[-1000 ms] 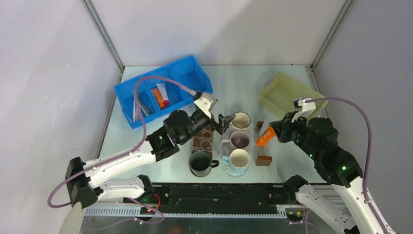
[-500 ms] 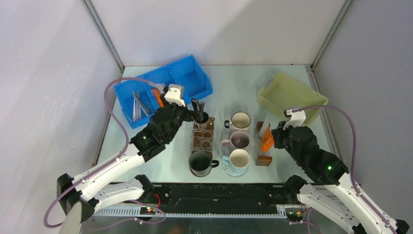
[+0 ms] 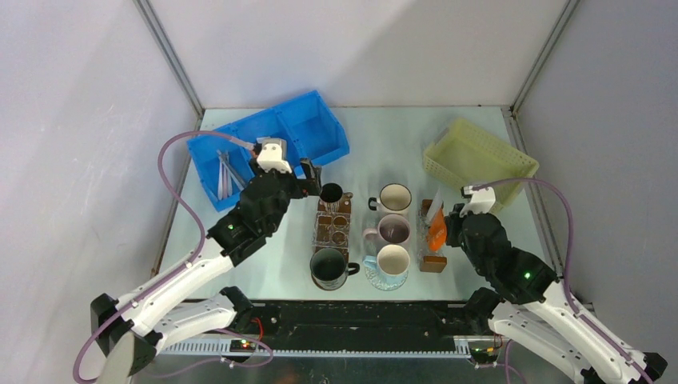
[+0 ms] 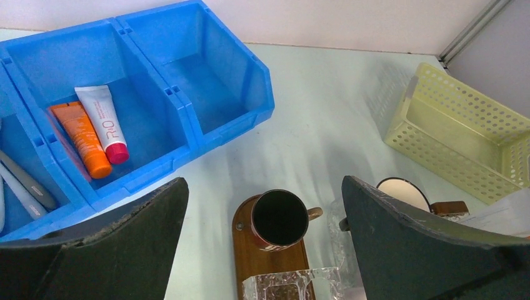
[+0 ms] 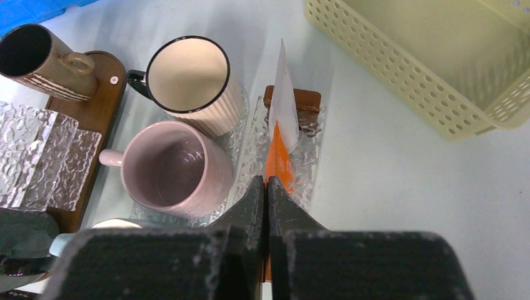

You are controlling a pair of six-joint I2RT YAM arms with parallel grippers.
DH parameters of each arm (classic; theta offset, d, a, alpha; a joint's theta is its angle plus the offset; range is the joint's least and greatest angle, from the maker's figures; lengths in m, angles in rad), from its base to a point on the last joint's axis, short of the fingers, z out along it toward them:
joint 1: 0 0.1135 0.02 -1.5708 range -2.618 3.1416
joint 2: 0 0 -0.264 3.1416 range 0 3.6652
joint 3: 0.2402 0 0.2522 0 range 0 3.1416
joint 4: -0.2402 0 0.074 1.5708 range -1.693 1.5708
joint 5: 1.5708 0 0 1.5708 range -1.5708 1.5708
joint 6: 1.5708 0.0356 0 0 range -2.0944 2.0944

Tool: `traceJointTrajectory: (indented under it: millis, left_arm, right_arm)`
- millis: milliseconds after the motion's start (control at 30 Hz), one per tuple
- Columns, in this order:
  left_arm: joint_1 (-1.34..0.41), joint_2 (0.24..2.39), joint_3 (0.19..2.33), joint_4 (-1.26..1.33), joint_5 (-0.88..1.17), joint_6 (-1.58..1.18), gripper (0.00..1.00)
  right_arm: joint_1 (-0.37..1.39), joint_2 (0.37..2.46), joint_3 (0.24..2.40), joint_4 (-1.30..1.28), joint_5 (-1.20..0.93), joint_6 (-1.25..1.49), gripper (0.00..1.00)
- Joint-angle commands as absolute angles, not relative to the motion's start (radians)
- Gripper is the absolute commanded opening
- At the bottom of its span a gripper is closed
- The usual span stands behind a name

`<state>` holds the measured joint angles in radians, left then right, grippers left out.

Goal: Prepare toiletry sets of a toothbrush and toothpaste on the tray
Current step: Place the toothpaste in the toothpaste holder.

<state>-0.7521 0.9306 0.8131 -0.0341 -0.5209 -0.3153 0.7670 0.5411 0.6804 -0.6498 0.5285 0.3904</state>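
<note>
Left gripper jaws wide apart, fingers at 7 and 5 o'clock. Blue bin at 10 o'clock: one compartment holds an orange toothpaste tube and a white toothpaste tube with pink cap, touching side by side. Grey toothbrush handles sit in the compartment at 9 o'clock. Brown mug on wooden board at 6 o'clock. Yellow basket at 2 o'clock.

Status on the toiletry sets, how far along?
Done: no finished set visible. In hand: right claw shut on an orange toothpaste tube at the clear textured tray. Remaining: open left claw holds nothing; grey toothbrushes, another orange tube and a white tube sit in the blue plastic bin.
</note>
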Motion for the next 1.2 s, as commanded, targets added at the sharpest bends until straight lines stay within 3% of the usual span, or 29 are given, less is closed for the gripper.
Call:
traceJointTrajectory:
  millis: [0,667,967,1167]
  left_arm:
    - [-0.742,0.913,0.809,-0.024,-0.548,-0.345,1.0]
    - [-0.72,0.891,0.779,-0.025,-0.605,-0.38,1.0]
    - [-0.711,0.88,0.768,-0.031,-0.628,-0.394,1.0]
    - [-0.702,0.881,0.767,-0.041,-0.633,-0.403,1.0]
  right_arm:
    - [0.777,0.53,0.668,-0.574,0.571,0.416,0.0]
    - [0.833,0.511,0.583,-0.565,0.639,0.463,0.0]
    - [0.863,0.51,0.568,-0.578,0.672,0.499,0.14]
    - [0.873,0.506,0.568,-0.587,0.682,0.499,0.18]
